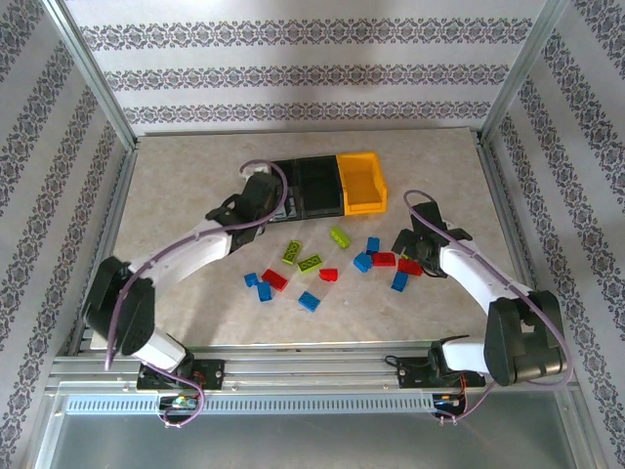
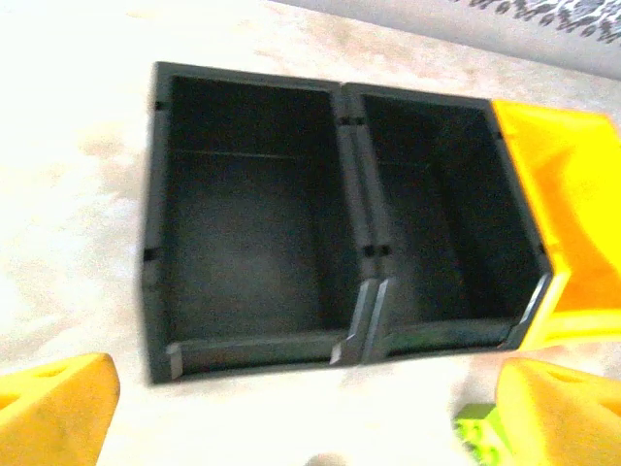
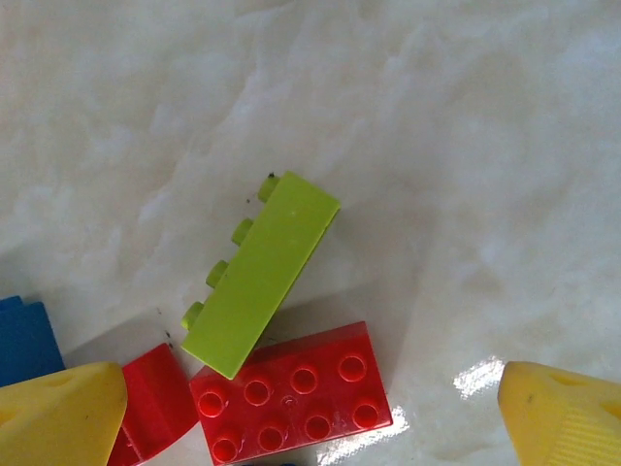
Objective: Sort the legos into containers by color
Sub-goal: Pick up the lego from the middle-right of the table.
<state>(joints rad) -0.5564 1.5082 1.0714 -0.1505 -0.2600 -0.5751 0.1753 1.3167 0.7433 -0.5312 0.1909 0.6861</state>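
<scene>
Two black bins (image 1: 314,186) and a yellow-orange bin (image 1: 361,183) stand joined in a row at the back. In the left wrist view both black bins (image 2: 252,214) look empty, and the yellow bin (image 2: 572,194) is at the right. My left gripper (image 1: 256,195) is open by the left black bin, its fingertips (image 2: 58,413) wide apart with nothing between them. Lime (image 1: 310,262), red (image 1: 274,279) and blue legos (image 1: 309,301) lie scattered mid-table. My right gripper (image 1: 422,246) hangs open over a red brick (image 3: 291,393). A lime brick (image 3: 260,274) on its side touches that red brick.
A second red piece (image 3: 150,403) and a blue piece (image 3: 24,340) lie by the right gripper's left finger. A lime brick (image 2: 480,437) sits beside the left gripper's right finger. Metal frame posts (image 1: 93,88) and patterned walls surround the table.
</scene>
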